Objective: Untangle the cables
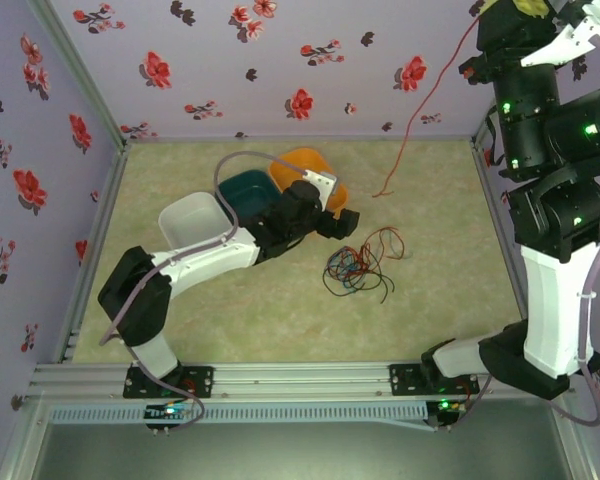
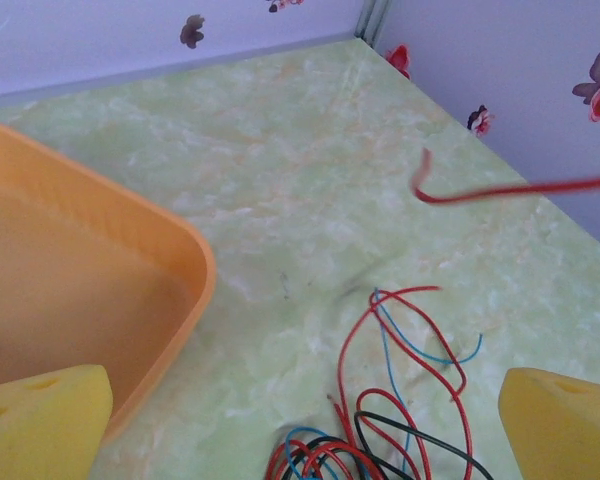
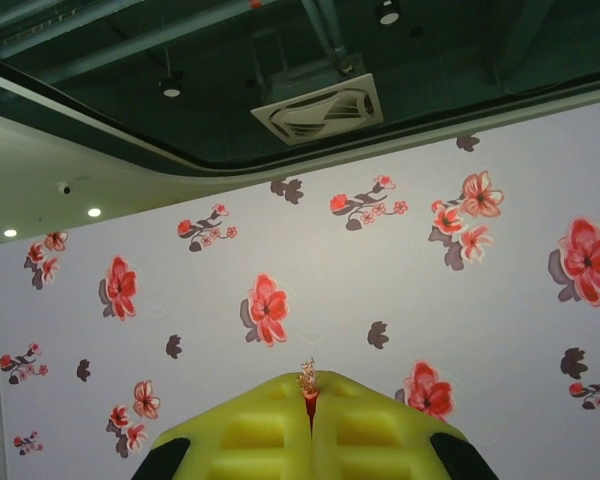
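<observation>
Cables (image 1: pixel 358 268) lie bundled right of the table's (image 1: pixel 230 320) middle in the top view, beside the left end effector (image 1: pixel 345 222). Left wrist: its fingers (image 2: pixel 40 420) stand released wide over them. Right wrist: the right end effector (image 3: pixel 310 388) is clenched on the tip of a red cable (image 3: pixel 307 376).

the pale green marbled table (image 1: pixel 430 300) carries a white tub (image 1: pixel 188 222), a teal tub (image 1: pixel 245 188), an orange tub (image 1: pixel 300 160) and a tangled bundle of cables (image 1: pixel 358 268).
</observation>
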Available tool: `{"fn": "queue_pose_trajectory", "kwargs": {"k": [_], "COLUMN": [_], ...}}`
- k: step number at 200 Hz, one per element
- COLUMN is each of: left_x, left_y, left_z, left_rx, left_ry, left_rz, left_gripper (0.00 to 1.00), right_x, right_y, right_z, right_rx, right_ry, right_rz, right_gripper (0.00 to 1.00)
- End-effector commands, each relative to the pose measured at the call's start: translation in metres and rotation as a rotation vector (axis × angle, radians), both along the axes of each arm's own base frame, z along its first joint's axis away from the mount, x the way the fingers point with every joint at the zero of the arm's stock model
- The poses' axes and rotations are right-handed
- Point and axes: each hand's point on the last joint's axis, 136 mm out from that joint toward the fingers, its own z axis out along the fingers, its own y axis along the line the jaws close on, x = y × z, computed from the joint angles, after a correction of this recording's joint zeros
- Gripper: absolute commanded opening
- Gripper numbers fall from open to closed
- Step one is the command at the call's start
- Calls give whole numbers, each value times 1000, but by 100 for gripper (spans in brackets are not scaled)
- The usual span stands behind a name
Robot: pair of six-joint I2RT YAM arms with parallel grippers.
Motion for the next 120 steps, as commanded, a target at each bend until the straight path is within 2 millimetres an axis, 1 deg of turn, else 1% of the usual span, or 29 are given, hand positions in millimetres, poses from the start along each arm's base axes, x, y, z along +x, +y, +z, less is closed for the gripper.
{"fn": "queue_pose_trajectory", "kwargs": {"k": [1,12,32,33,41,60,74,87,111,120], "left_x": [-3,-2,-1,-2,-1,-5,-12,-18,-18,-16], "left_y": [11,20,38,39,46,53,50,44,29,22], "left_z": [4,5,10,13,13,21,26,32,44,50], "left_rx": [-18,-14,-12,-17,-13,2,32,58,102,105], "left_ry": [7,-2,-30,-35,-45,-110,-177,-251,-368,-399], "left_rz": [24,54,108,110,124,99,30,-51,-147,-174], "left_gripper": [100,100,100,100,100,100,100,100,100,97], "right_x": [6,14,34,36,45,59,68,74,78,78], "right_y": [6,9,18,19,24,33,38,43,49,50], "right_z": [2,-1,-9,-10,-14,-20,-25,-30,-36,-39], "right_rx": [7,-3,-22,-24,-31,-37,-32,-26,-10,-6], "right_ry": [-7,7,43,47,62,87,106,122,153,165], "right_rz": [14,4,-1,-1,1,10,21,39,75,86], "right_gripper": [0,0,0,0,0,0,0,0,0,0]}}
